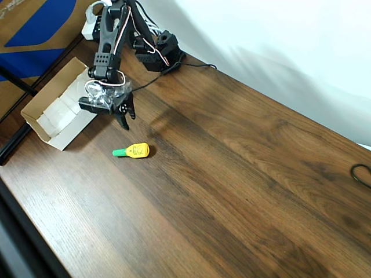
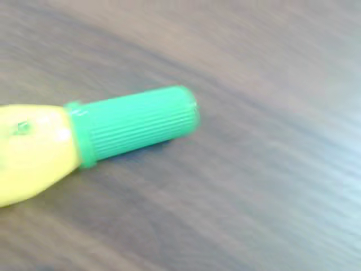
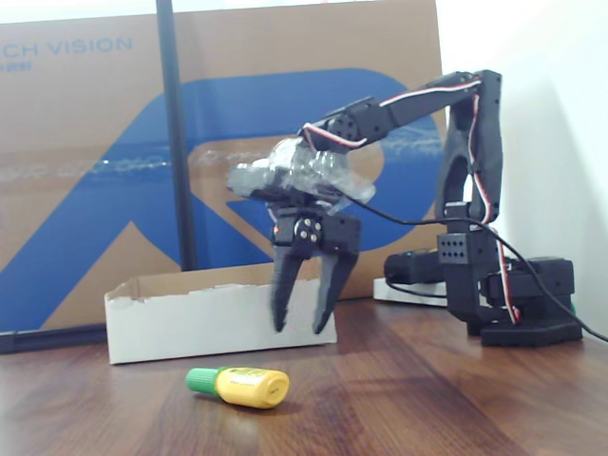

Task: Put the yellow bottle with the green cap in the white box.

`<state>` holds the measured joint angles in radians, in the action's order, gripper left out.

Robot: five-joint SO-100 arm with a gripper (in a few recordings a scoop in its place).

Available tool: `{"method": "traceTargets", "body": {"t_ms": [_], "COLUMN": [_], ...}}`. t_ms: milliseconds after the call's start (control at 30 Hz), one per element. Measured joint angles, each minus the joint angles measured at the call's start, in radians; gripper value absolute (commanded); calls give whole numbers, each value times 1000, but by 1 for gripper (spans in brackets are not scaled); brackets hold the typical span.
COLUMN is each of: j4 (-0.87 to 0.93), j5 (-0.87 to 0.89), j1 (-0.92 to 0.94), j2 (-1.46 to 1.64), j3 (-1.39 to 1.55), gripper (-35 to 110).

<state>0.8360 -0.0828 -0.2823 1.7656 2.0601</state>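
A: What's in the white box (image 1: 55, 119)?

B: In the overhead view it sits at the left edge of the wooden table (image 1: 243, 191), open at the top, with a pale lining and brown cardboard edges. I see nothing in it apart from that lining. In the fixed view its white long side (image 3: 190, 323) faces the camera and the inside is hidden.

A: Any writing around?

B: Behind the box stands a big brown cardboard sheet (image 3: 85, 161) with a blue design, and its top left reads "CH VISION", cut off at the frame edge. The bottle has dark print on its body, too small to read.

A: And the bottle itself?

B: The yellow bottle with the green cap (image 1: 133, 151) lies on its side on the table, outside the box, just to the right of it and nearer the front edge in the overhead view. It is small and rounded, far smaller than the box. Its cap points left in the fixed view (image 3: 239, 386). The wrist view is blurred, yet shows the ribbed, slightly tapered green cap and part of the yellow body (image 2: 113, 132).

A: The gripper?

B: The gripper (image 3: 302, 328) hangs above the table, fingers pointing down and spread partly apart, with nothing between them. It is beside the box's right end, behind the bottle and clear of it.
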Motion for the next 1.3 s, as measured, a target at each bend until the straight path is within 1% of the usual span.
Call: {"method": "traceTargets", "body": {"t_ms": [67, 233, 667, 900, 1100, 1233, 1300], "j4": [-26, -60, 18, 18, -2, 2, 9], "j5": [0, -18, -46, -41, -46, -81, -87], "j1": [0, -31, -189, -181, -92, -67, -55], "j2": [-23, -87, -232, -290, -290, -290, -305], "j3": [-17, -72, -210, -238, -238, -238, -250], "gripper": [33, 32, 31, 32, 33, 41, 42]}}
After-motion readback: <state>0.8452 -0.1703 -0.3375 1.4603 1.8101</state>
